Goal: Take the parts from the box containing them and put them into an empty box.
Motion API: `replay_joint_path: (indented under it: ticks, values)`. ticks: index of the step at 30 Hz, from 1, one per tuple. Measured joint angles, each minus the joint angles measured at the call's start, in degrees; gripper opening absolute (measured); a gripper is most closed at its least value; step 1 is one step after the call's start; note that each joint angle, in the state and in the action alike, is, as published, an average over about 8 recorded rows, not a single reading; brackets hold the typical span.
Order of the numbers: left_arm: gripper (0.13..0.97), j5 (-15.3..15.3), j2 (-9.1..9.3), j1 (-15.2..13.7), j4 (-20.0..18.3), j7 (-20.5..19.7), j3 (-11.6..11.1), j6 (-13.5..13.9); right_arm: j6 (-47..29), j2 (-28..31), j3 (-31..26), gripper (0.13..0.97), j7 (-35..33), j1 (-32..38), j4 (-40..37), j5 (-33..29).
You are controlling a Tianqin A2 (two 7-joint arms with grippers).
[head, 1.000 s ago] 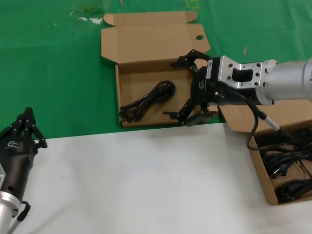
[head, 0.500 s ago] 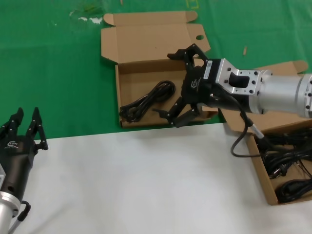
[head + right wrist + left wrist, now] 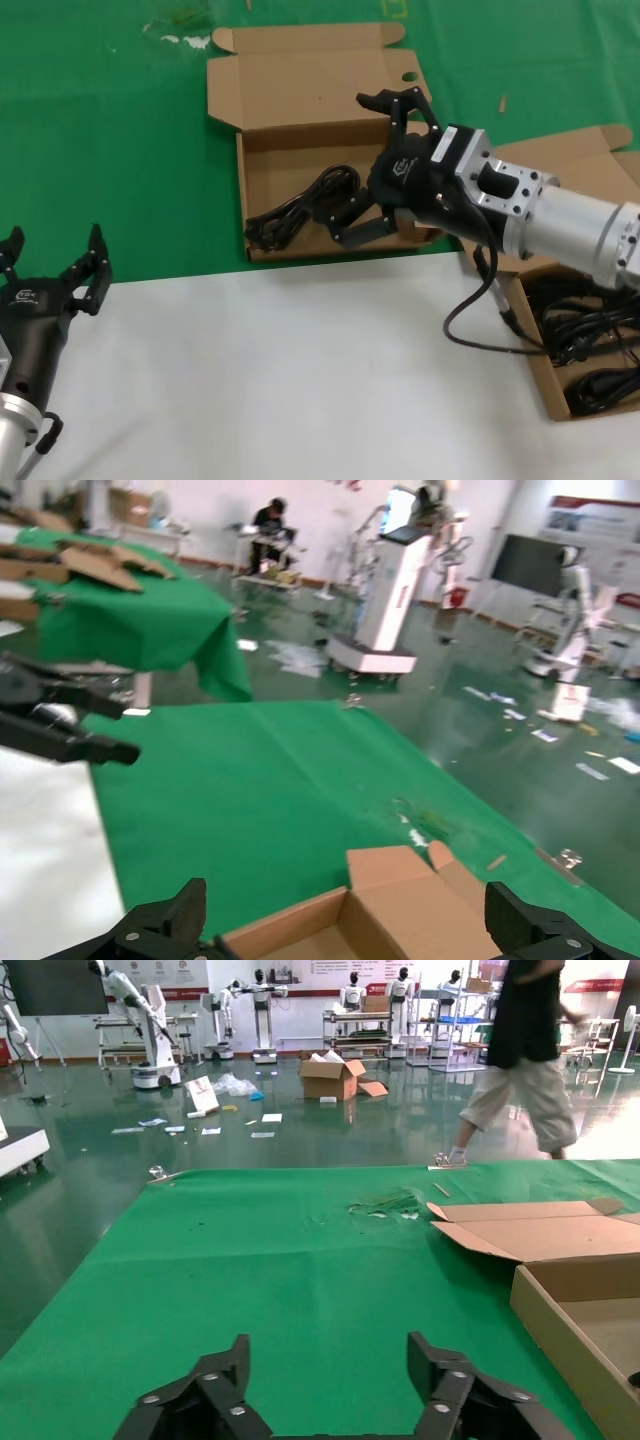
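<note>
Brown cardboard everywhere in the head view: holed-flap box point(image 3: 300, 170) lying open on the green part of the worktop point(image 3: 120, 130), with one black cable bundle point(image 3: 303, 207) resting on its floor. Right pincer point(image 3: 375, 160) hovering above the right half of this box, fingers spread wide, holding nothing. Second box point(image 3: 560, 390) at the right edge, carrying more cable bundles point(image 3: 590, 330) inside. Left pincer point(image 3: 52, 272) low at the left, over the border between green cloth and white sheet point(image 3: 280, 370), also spread open and empty.

Left wrist view: two black fingertips point(image 3: 225, 1375) well apart, nothing between them; green cloth ahead, box corner point(image 3: 575, 1310) at the side.

Right wrist view: fingertips point(image 3: 165, 925) far apart at both lower corners, box lid flaps point(image 3: 400, 900) between them, left pincer point(image 3: 60, 720) farther off.
</note>
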Motion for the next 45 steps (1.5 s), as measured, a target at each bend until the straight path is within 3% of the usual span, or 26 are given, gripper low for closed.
replay_joint_path:
  ticks: [14, 23, 45]
  values:
    - [0.772, 0.00, 0.00, 0.00, 0.00, 0.00, 0.00, 0.00, 10.95, -3.07, 4.82, 0.966, -2.79, -8.97, 1.40, 5.28]
    - [0.899, -0.01, 0.00, 0.00, 0.00, 0.02, 0.00, 0.00, 18.05, -5.07, 7.95, 0.966, -4.60, -14.82, 2.32, 8.72]
    - [0.966, -0.01, 0.00, 0.00, 0.00, 0.02, 0.00, 0.00, 35.31, -9.88, 15.54, 0.966, -9.01, -28.90, 4.53, 17.03]
